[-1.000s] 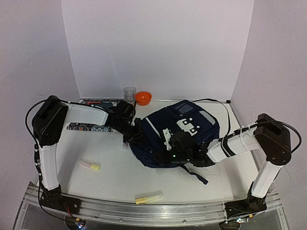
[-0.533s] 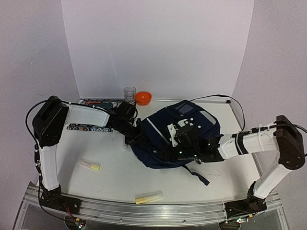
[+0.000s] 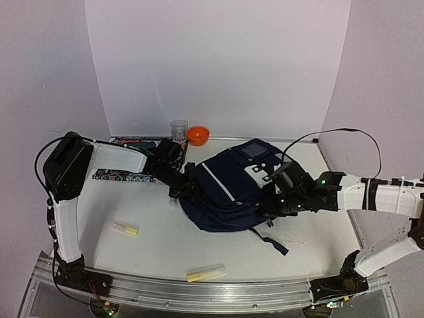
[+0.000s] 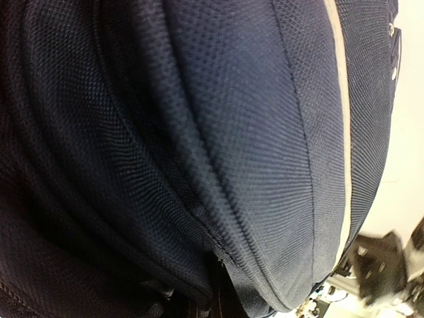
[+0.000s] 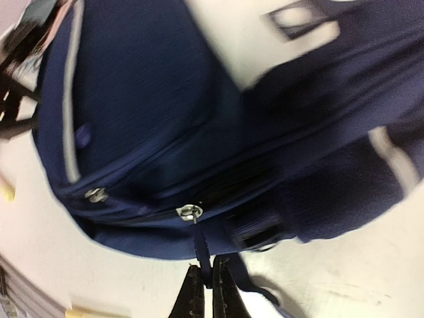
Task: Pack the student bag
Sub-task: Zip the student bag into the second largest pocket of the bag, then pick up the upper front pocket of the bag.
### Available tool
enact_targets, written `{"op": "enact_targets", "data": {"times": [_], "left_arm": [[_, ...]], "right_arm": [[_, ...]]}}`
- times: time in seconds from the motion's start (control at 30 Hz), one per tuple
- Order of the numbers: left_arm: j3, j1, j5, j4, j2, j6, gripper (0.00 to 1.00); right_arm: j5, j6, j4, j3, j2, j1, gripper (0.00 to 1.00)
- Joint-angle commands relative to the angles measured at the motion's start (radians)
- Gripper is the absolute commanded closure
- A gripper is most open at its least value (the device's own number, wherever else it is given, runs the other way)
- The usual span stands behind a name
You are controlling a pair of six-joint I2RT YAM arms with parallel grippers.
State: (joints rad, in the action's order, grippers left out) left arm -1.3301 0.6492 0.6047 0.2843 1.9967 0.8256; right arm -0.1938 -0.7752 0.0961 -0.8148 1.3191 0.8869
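On table (image 3: 159,238), rounded woven student bag (image 3: 228,192)

The top camera looks down from high behind; both wrist cameras face the bag (image 3: 225,192) closely from opposite sides, sharing it.

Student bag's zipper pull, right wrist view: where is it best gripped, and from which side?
Grip the dark fabric pull tab that hangs from the metal slider, not the slider itself. The tab is a thin, flat strip that stands free of the student bag. Come from its free end, in line with the strip. The right pincer sits there and looks shut on it.
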Motion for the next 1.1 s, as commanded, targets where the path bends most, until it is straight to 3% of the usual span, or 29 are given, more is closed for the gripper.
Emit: {"op": "enact_targets", "data": {"times": [0.0,0.23,0.4,0.53,0.63,0.83,1.07], "left_arm": [[0.049,-0.086,-0.112,0.126,-0.042,-0.116,1.0],[0.113,-0.085,-0.084,0.155,-0.07,-0.191,1.0],[0.092,-0.063,-0.088,0.156,-0.093,-0.191,0.99],[0.056,-0.053,-0.128,0.155,-0.128,-0.173,0.89],[0.055,-0.048,-0.173,0.156,-0.17,-0.16,0.69],[0.084,-0.017,-0.319,0.156,-0.282,-0.147,0.48],[0.092,0.13,-0.478,0.154,-0.346,-0.099,0.43]], "right_arm": [[-0.204,-0.081,0.306,-0.016,-0.028,-0.078,1.0],[-0.293,-0.04,0.242,-0.061,0.06,-0.138,1.0],[-0.045,0.188,0.086,-0.087,0.065,-0.14,0.98],[0.074,0.266,0.088,-0.109,0.019,-0.138,0.62],[0.11,0.295,0.098,-0.126,-0.011,-0.139,0.47],[0.209,0.292,0.089,-0.229,0.079,-0.14,0.36],[0.199,0.231,0.059,-0.359,0.262,-0.143,0.36]]}}
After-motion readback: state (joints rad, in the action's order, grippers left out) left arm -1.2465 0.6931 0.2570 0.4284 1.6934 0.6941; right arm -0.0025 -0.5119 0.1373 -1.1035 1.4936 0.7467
